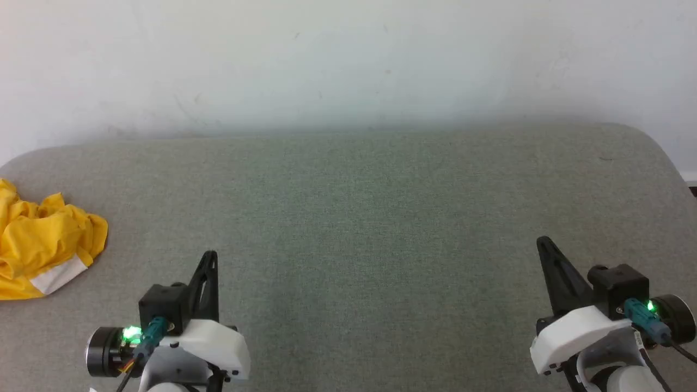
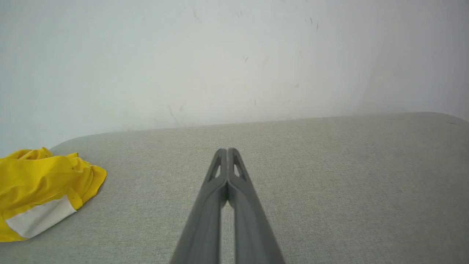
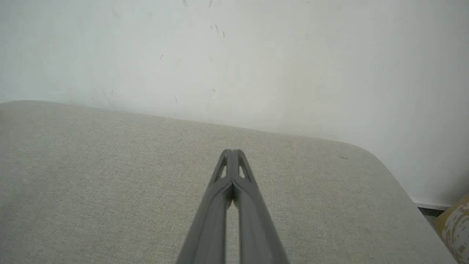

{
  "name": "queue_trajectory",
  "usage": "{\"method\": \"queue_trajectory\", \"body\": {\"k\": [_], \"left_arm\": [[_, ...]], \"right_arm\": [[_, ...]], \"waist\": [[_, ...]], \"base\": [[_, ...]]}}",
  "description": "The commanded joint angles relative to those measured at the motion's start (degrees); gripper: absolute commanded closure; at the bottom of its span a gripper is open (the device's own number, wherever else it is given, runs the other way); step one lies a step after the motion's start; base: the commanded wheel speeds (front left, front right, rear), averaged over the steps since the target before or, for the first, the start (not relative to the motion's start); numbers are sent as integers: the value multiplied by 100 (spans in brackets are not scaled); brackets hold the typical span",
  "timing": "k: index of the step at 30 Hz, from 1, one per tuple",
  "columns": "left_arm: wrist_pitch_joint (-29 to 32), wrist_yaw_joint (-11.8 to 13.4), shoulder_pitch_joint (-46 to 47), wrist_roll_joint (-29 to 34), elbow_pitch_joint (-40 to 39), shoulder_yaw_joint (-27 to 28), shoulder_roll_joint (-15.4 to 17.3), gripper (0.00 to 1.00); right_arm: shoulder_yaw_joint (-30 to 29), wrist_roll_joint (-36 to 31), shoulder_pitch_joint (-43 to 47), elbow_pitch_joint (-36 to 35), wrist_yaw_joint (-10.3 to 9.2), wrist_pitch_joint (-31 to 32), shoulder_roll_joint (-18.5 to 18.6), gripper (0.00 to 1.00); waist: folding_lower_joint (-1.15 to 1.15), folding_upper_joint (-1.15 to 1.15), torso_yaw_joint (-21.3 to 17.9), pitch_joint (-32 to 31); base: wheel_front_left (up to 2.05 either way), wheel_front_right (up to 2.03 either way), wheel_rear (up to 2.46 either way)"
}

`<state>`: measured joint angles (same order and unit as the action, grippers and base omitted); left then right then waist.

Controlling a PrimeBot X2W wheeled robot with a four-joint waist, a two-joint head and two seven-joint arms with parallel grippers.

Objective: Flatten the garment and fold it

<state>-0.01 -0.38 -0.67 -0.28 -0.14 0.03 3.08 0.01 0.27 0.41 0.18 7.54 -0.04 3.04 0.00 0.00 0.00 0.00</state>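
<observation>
The garment [image 1: 41, 242] is a bright yellow T-shirt with a white patch, lying crumpled in a heap at the far left of the grey padded surface [image 1: 359, 218]; the picture's left edge cuts it off. The left wrist view shows the garment [image 2: 40, 190] at its lower left. My left gripper [image 1: 211, 255] hovers well above the surface at the front left, to the right of the heap and apart from it, shut and empty. Its tips [image 2: 227, 150] meet with nothing between them. My right gripper [image 1: 542, 240] stands at the front right, far from the garment, also shut and empty, tips [image 3: 232, 151] pressed together.
A pale wall [image 1: 348, 60] rises directly behind the surface. The surface has rounded back corners, and its right edge [image 3: 406, 190] drops off to the floor, where a yellowish patterned object [image 3: 456, 223] sits.
</observation>
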Motion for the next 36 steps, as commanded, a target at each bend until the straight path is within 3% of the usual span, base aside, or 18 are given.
{"method": "queue_trajectory", "body": {"k": [1,11,12,36], "left_arm": [[1,38,67,28,14,-3,-21,100],[1,38,67,28,14,-3,-21,100],[0,0,0,0,0,-1,0,0],[-241,-91,-96,-173,-118,61,-1,0]], "right_arm": [[-1,-27,-41,-18,-5,4,-16,100],[-1,-27,-41,-18,-5,4,-16,100],[-1,0,0,0,0,0,0,0],[-278,210,25,70,-1,-240,0,0]], "waist": [[0,0,0,0],[0,0,0,0],[0,0,0,0],[0,0,10,33]], "base": [[0,0,0],[0,0,0],[0,0,0],[0,0,0]]}}
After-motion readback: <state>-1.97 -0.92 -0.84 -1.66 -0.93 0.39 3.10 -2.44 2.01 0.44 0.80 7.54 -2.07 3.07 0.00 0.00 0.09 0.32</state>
